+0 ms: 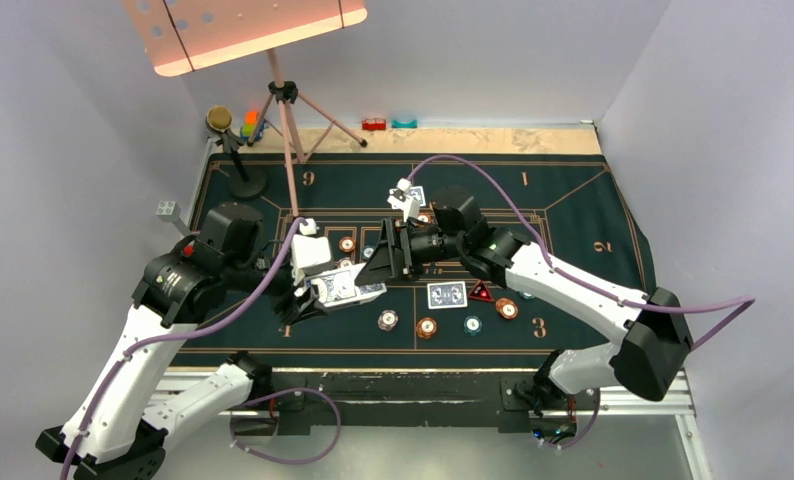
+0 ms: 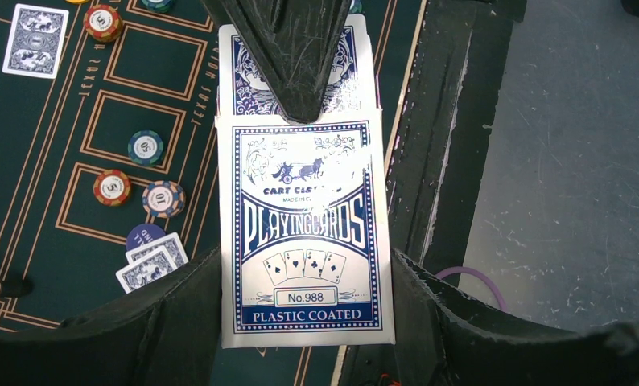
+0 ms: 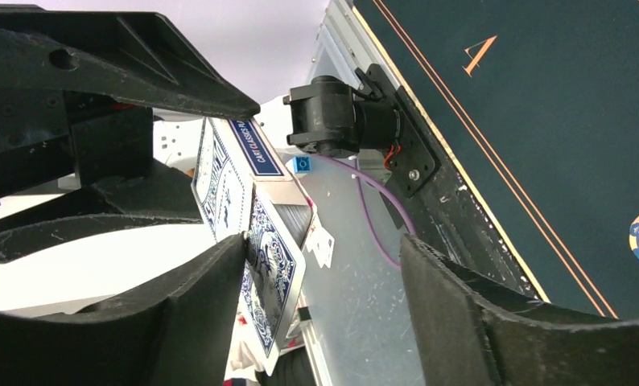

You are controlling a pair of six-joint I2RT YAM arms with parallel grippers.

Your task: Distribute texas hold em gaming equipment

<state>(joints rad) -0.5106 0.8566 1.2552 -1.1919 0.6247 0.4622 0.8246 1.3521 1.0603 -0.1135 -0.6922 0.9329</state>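
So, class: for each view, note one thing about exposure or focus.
Top view: the pink panel is evenly exposed. Left wrist view: print on the card box is sharp and readable. Right wrist view: the near fingers are very dark; the background at lower left is blown white.

The card box is held over the left of the mat; chips and a card are laid to its right.

Pale grey walls close the scene on three sides under even light. In the upper left of the frame, a pink perforated panel stands on a thin tripod. Light wood of the surface shows as a strip behind a dark green mat. At the bottom edge lies grey scratched ground.
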